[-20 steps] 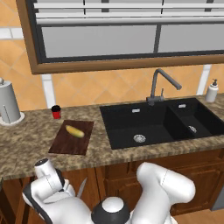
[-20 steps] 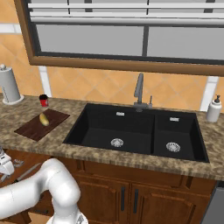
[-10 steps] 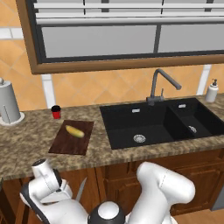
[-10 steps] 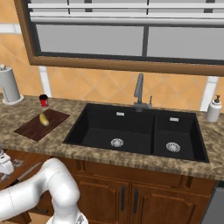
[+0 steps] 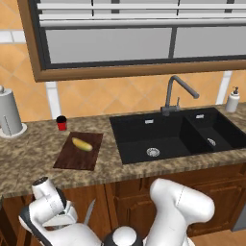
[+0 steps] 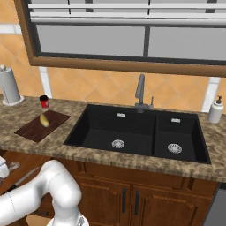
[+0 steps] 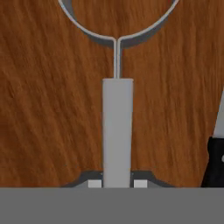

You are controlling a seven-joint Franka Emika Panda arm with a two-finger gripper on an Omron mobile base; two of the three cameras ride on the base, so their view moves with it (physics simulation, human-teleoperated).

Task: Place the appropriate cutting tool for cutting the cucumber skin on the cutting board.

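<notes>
In the hand view, the grey metal peeler lies lengthwise on a brown wooden surface, its loop head at the top. My gripper is down over the end of the handle, with a fingertip against each side. The knife's black handle lies at the right edge. The arm is bent low in front of the counter, below its left part. On the counter, the yellow cucumber rests on the dark reddish-brown cutting board.
A red cup stands behind the board and a paper towel roll at the far left. The black double sink with its faucet lies to the right. A soap dispenser stands at the far right.
The hand has shifted slightly left, low in front of the counter. Cucumber and board have not moved.
</notes>
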